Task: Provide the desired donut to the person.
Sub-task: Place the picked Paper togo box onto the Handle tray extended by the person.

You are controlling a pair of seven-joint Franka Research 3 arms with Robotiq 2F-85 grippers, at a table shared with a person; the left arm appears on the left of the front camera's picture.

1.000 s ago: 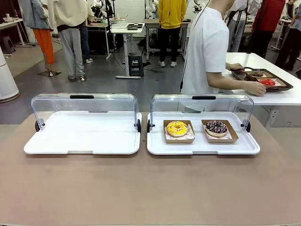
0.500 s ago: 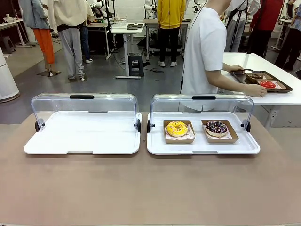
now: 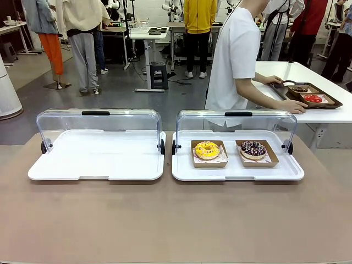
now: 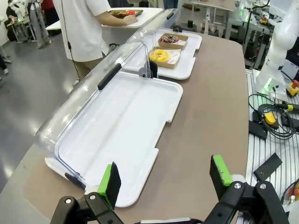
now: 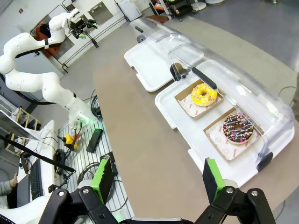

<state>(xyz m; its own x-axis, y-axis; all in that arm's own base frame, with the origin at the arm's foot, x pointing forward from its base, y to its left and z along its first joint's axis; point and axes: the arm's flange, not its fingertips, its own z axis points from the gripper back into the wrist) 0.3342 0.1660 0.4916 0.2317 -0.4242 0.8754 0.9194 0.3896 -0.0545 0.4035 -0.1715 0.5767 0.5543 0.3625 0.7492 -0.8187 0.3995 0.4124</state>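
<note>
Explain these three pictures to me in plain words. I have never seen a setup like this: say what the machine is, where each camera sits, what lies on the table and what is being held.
Two white robot arms share a table with a person. The front picture looks across it from the robot's side. The other two come from cameras on the wrists, looking along each claw's green-padded fingers. The left claw and the right claw are both open and hold nothing. On the table are two white trays with raised clear lids. The left tray is bare. The right tray carries a yellow donut and a chocolate sprinkled donut, each in its own brown paper tray. The person is turned toward a side table, both hands on a dark tray.
</note>
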